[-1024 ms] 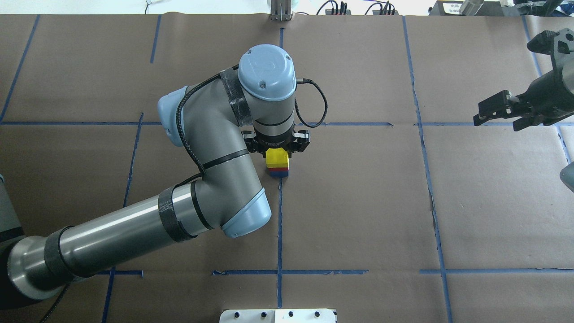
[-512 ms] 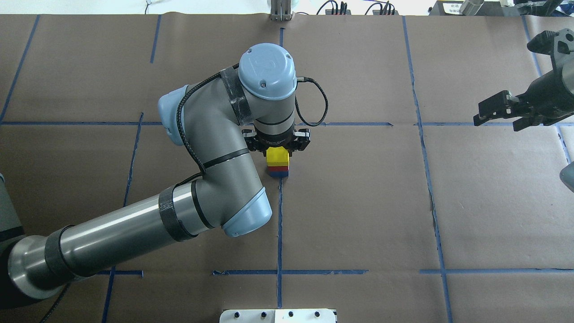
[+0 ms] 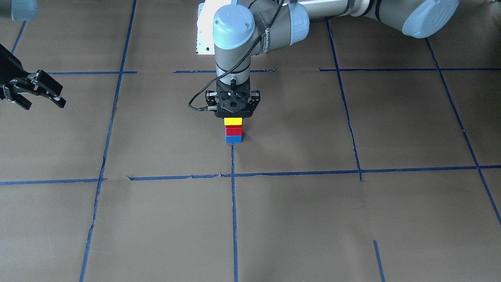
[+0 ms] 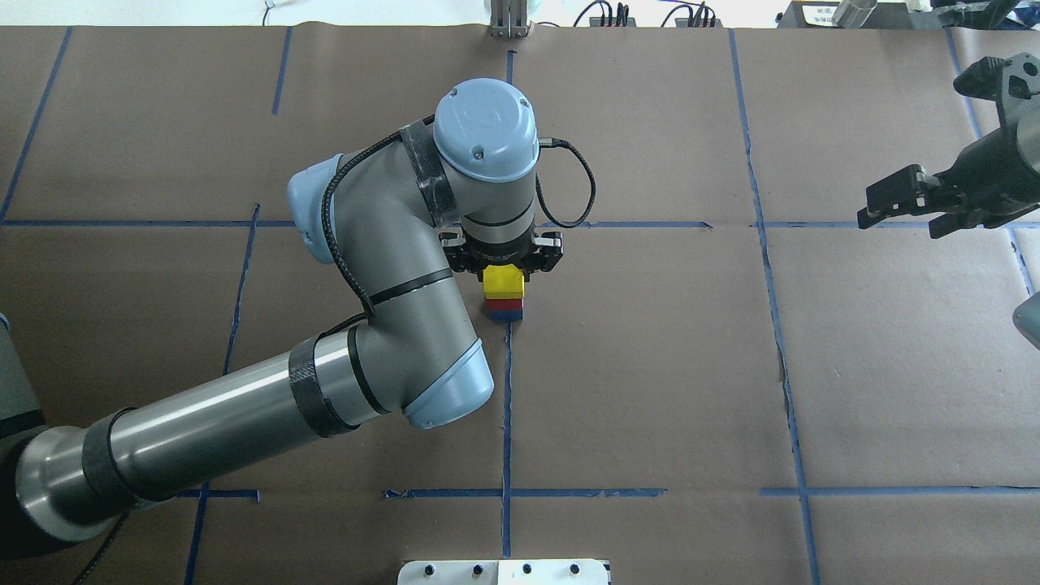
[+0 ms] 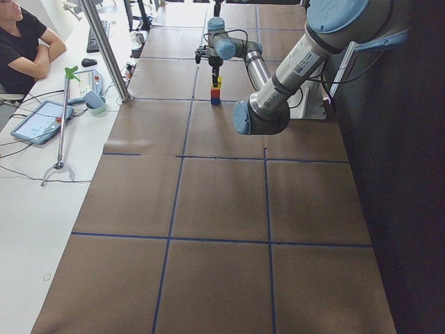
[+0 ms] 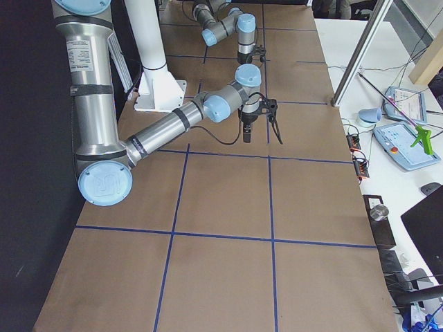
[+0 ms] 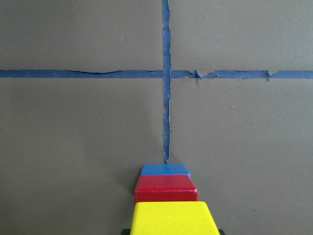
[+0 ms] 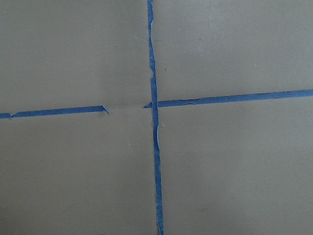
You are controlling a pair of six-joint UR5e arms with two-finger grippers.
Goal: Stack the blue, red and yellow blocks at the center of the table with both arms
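A three-block stack stands at the table's centre on a blue tape line: blue block [image 3: 233, 139] at the bottom, red block [image 3: 233, 131] in the middle, yellow block [image 3: 233, 121] on top. The stack also shows in the overhead view [image 4: 504, 283] and in the left wrist view [image 7: 168, 218]. My left gripper [image 3: 233, 119] points straight down over the stack, its fingertips opening on both sides of the yellow block, which rests on the red one. My right gripper [image 4: 902, 207] is open and empty, far off to the right above the table.
Brown paper with blue tape lines [image 4: 506, 406] covers the table. A white base plate [image 4: 504, 571] sits at the near edge. An operator [image 5: 24, 42], tablets and cables are on a side desk beyond the table's far edge.
The left arm has shifted very slightly; the stack and the right arm have not moved.
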